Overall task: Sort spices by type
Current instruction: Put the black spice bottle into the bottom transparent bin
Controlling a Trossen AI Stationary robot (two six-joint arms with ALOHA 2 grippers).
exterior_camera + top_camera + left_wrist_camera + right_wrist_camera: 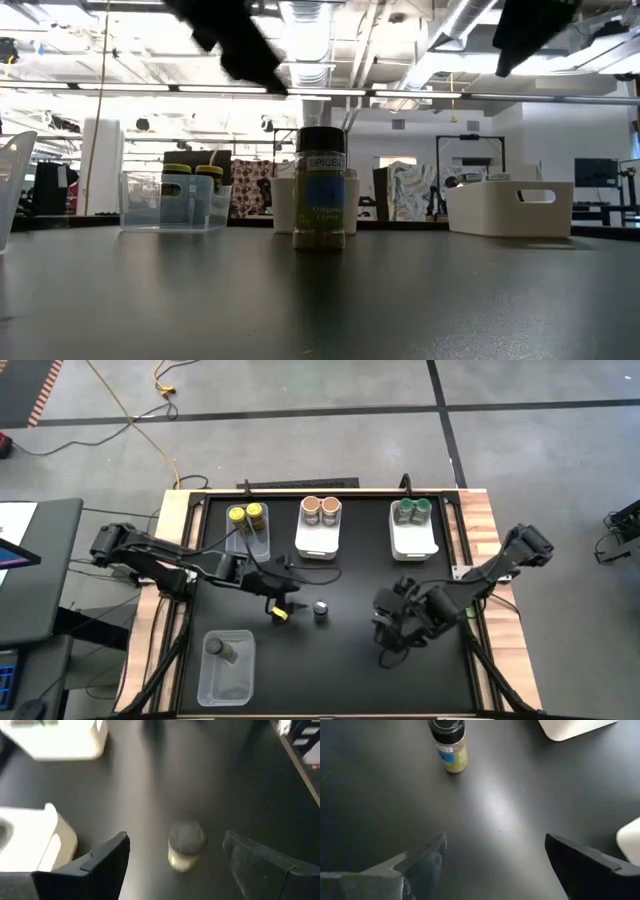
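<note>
We work on a black table top [340,660] in an open workshop. Our left gripper [283,603], jaws spread and empty, hangs just beside the one loose dark-topped spice jar [321,609], which stands upright at mid-table. Our right gripper [392,628], also spread and empty, waits further off. We judge the jar light, rigid and smooth-sided, likely to tip if nudged, so we would take it across the body below the cap. Beyond, yellow-topped jars [246,514], brown-topped jars [320,508] and green-topped jars [411,510] sit in bins along the back; the near clear bin [226,680] holds one more.
</note>
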